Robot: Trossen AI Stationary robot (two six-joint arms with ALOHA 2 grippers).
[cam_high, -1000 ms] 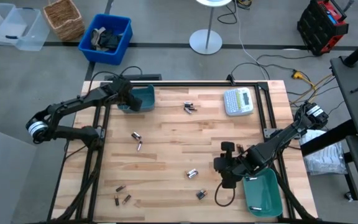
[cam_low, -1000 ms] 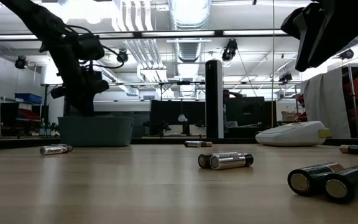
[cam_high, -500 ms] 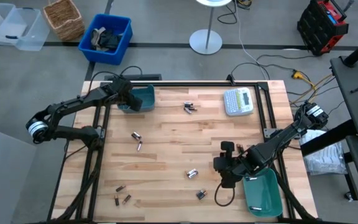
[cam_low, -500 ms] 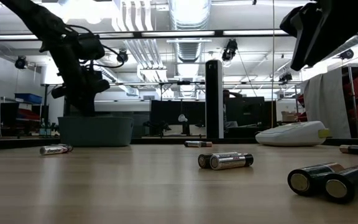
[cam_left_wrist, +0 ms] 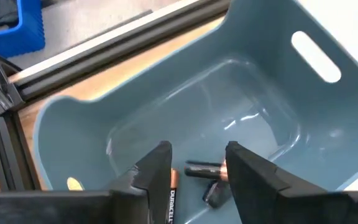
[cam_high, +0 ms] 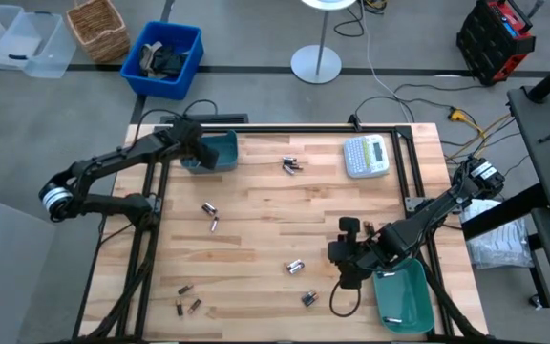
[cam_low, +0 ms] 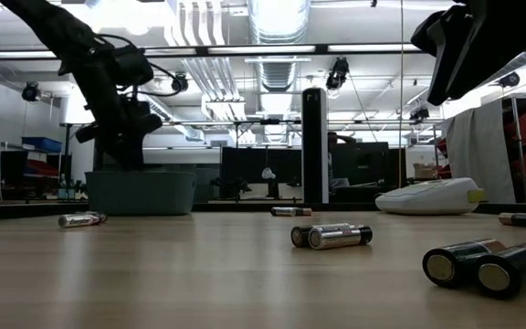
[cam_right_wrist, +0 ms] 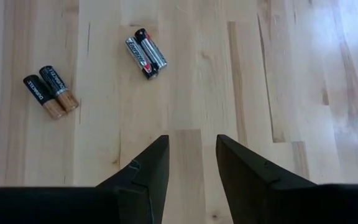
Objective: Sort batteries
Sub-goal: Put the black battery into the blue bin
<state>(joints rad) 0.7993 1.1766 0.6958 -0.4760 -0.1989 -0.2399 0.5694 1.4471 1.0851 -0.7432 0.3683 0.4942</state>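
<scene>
Small batteries lie scattered on the wooden table: a cluster (cam_high: 291, 164) near the far edge, two (cam_high: 211, 215) left of centre, a silvery pair (cam_high: 295, 267) (cam_right_wrist: 146, 57), a dark coppery pair (cam_high: 307, 299) (cam_right_wrist: 50, 92), and three (cam_high: 187, 299) near the front left. My left gripper (cam_left_wrist: 199, 149) (cam_high: 193, 153) hovers open above the far-left teal bin (cam_high: 227, 145) (cam_left_wrist: 272, 118), where a few batteries (cam_left_wrist: 202, 169) lie on the floor. My right gripper (cam_right_wrist: 191, 140) (cam_high: 340, 254) hangs open above bare table beside the near-right teal bin (cam_high: 404, 296), holding nothing.
A grey-white label maker (cam_high: 366, 156) (cam_low: 432, 196) sits at the far right of the table. One more battery (cam_high: 369, 227) lies just beyond my right gripper. A black frame (cam_high: 409, 162) runs along the far and side edges. Open wood lies in the middle.
</scene>
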